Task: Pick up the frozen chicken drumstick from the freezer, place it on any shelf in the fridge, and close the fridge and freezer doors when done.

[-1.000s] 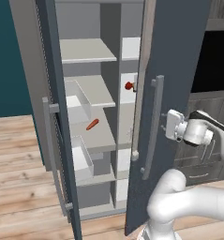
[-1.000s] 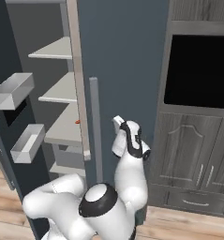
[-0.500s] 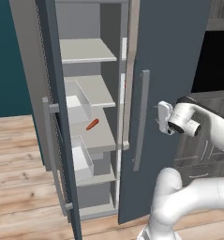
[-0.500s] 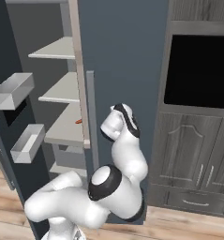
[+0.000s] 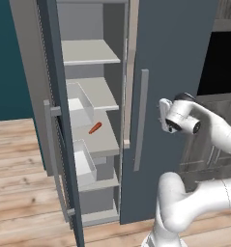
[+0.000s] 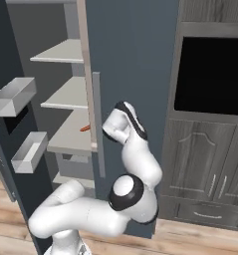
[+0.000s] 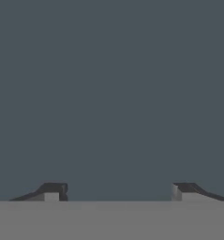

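Slate-blue fridge door slab [image 5: 177,72], nearly shut, faces the two-finger gripper [image 7: 113,192] squarely. Fingers spread, holding nothing. Freezer door [image 5: 56,120] stands open, leftward.

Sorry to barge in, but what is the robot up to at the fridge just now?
The arm has its gripper up against the front of the fridge door, jaws apart and holding nothing. That door looks closed or nearly so. The freezer door on the left stands wide open, its bins facing in. A thin orange stick lies on a freezer shelf.
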